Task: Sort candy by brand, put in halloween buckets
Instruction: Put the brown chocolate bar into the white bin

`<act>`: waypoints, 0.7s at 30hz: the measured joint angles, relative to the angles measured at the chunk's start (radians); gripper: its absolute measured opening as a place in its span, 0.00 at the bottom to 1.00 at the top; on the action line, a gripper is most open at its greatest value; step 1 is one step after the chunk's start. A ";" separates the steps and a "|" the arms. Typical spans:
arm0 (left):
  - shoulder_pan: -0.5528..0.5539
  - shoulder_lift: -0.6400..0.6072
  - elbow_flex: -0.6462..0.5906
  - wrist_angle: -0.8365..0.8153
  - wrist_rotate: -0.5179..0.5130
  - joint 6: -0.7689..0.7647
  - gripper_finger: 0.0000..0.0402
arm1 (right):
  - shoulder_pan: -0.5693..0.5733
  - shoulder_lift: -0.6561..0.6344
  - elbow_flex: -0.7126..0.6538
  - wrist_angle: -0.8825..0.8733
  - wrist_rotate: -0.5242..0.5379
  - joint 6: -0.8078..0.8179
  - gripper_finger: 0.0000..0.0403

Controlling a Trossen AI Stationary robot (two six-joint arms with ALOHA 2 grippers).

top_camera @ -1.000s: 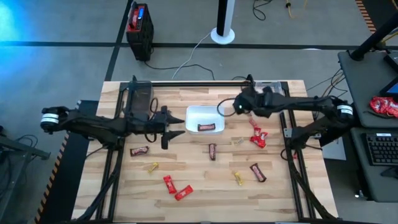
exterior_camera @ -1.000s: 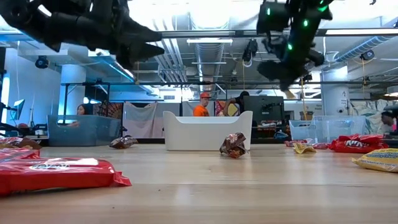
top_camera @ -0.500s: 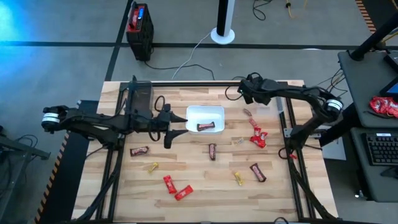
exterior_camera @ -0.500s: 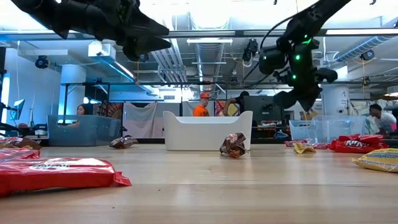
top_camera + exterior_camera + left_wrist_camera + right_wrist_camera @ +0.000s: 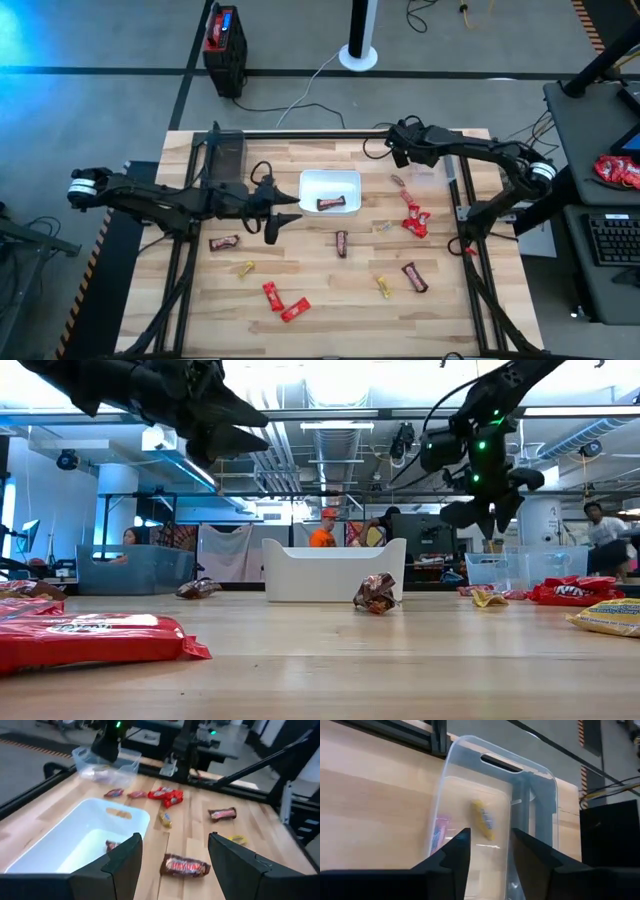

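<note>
On the left of the light wooden slatted table [image 5: 330, 290], the left arm's dark two-finger gripper [image 5: 283, 213] hangs above the boards just left of the shallow white rectangular tray [image 5: 330, 180], its fingers spread apart and holding nothing. A clear plastic tub [image 5: 226, 152] sits near the table's far left corner.

In front of that gripper lie a dark brown wrapped bar [image 5: 224, 242], a tiny yellow-gold piece [image 5: 245, 268] and two bright red wrapped sweets [image 5: 283, 303] close together near the front edge. No brand name on them can be read from above.

The white tray holds one brown-wrapped bar [image 5: 331, 204] against its front wall; the left wrist view shows the same bar [image 5: 112, 845] inside the tray. Just in front of the tray lies another dark brown bar [image 5: 342, 243], whose wrapper [image 5: 185, 866] carries pale lettering too blurred to read.

Further right are a yellow-gold piece [image 5: 383, 287], a brown bar [image 5: 415, 277], a cluster of red wrappers [image 5: 415, 221] and a small brown sweet [image 5: 399, 181]. At table height a red wrapper [image 5: 575, 591] shows white lettering, not legible.

The right arm's gripper [image 5: 404, 141] hovers over the second clear tub [image 5: 495, 815] at the far right corner, fingers slightly parted and empty. Inside that tub lie a yellow-gold piece [image 5: 484, 819] and a pinkish wrapper [image 5: 440, 831].

Compared with half a second ago, the left gripper has dipped slightly lower beside the tray, and the right gripper sits a touch nearer the far edge; the yellow candy it held has dropped into the right tub.
</note>
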 joint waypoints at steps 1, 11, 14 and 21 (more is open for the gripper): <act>-0.014 0.000 0.009 -0.026 -0.025 -0.011 0.52 | 0.008 -0.015 0.000 -0.001 -0.013 -0.003 0.34; -0.139 0.000 0.216 -0.629 -0.280 -0.301 0.52 | 0.269 -0.200 -0.003 0.019 -0.114 0.003 0.41; -0.145 0.000 0.255 -0.755 -0.289 -0.336 0.52 | 0.370 -0.253 -0.003 0.052 -0.114 0.009 0.41; -0.141 0.000 0.255 -0.879 -0.361 -0.342 0.52 | 0.541 -0.292 -0.026 0.185 -0.114 -0.001 0.41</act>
